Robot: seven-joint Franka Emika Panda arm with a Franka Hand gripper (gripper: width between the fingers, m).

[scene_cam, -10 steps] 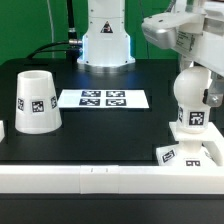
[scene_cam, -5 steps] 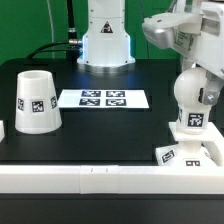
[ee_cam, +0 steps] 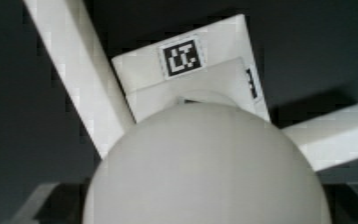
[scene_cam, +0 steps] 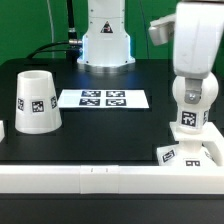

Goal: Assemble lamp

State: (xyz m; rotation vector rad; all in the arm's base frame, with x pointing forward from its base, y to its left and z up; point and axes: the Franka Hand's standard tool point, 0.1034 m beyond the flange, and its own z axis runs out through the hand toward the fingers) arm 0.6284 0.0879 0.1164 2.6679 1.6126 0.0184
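Observation:
The white bulb (scene_cam: 190,103) stands upright in the low square base (scene_cam: 192,152) at the exterior view's right, its tag facing the camera. My gripper (scene_cam: 190,95) comes straight down over it, with the jaws on either side of the ball head, shut on the bulb. In the wrist view the ball head (ee_cam: 194,160) fills the lower middle, dark fingers (ee_cam: 48,203) show at both its sides, and the tagged base (ee_cam: 190,62) lies beyond it. The cone shade (scene_cam: 35,100) stands alone at the exterior view's left.
The marker board (scene_cam: 103,99) lies flat in the middle of the black table. A white rail (scene_cam: 100,180) runs along the front edge. The arm's white pedestal (scene_cam: 105,40) stands at the back.
The wrist has turned from a skewed pose to straight above the bulb. The bulb stays in the base and has not turned with the gripper.

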